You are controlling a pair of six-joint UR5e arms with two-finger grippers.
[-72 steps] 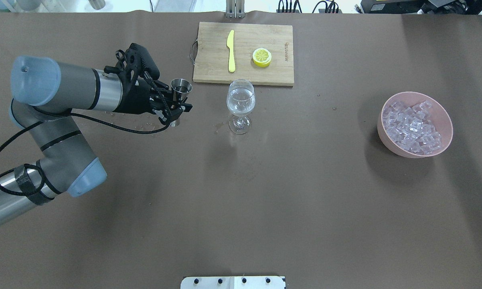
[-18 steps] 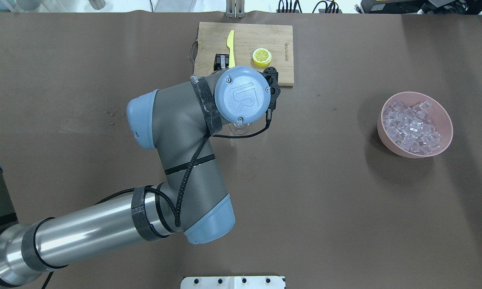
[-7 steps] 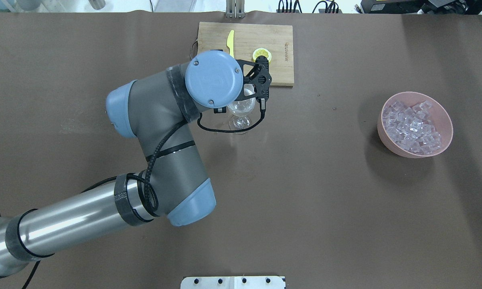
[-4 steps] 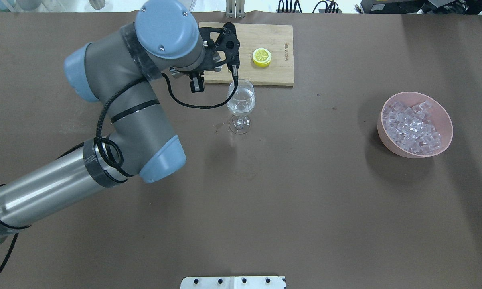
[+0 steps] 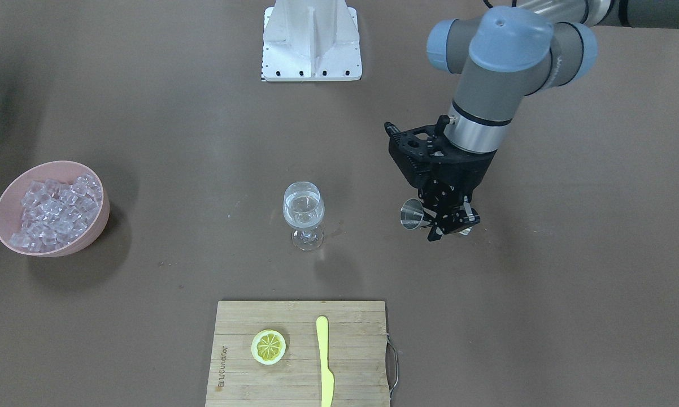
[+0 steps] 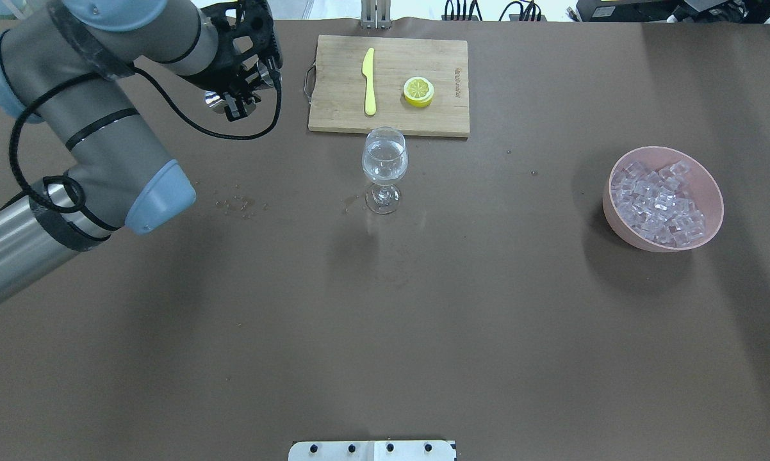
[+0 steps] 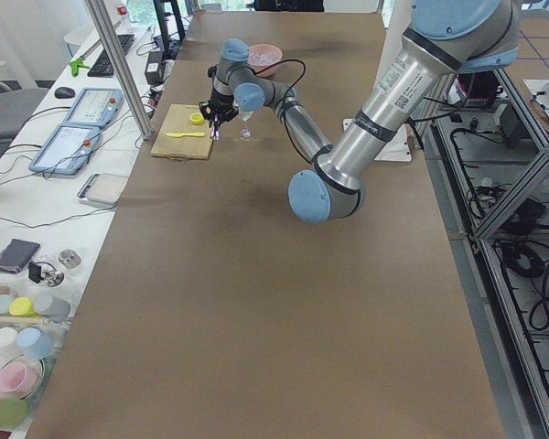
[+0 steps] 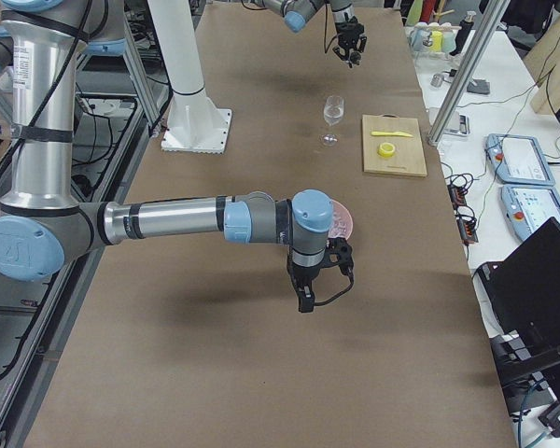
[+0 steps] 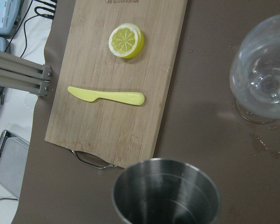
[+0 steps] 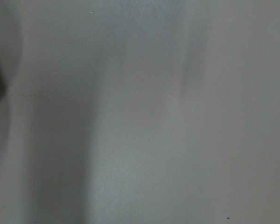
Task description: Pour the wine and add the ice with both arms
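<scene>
My left gripper [image 5: 449, 223] is shut on a steel jigger [image 5: 412, 215] and holds it above the table, well to the robot's left of the wine glass [image 5: 304, 212]. In the overhead view the gripper [image 6: 236, 102] is left of the cutting board. The left wrist view shows the jigger's cup [image 9: 165, 191] looking empty and the glass [image 9: 266, 84] with clear wine in it. The ice [image 6: 657, 202] fills a pink bowl [image 6: 712, 192] at the right. My right gripper [image 8: 303, 299] hangs near that bowl; I cannot tell whether it is open or shut.
A wooden cutting board [image 6: 391, 115] behind the glass carries a yellow knife [image 6: 368, 80] and a lemon slice [image 6: 418, 91]. Small drops [image 6: 234, 203] lie left of the glass. The white robot base [image 5: 311, 39] stands at the table's near edge.
My left arm has swung from over the wine glass to the left and back, carrying the jigger away from it. The glass, bowl and board have not moved.
</scene>
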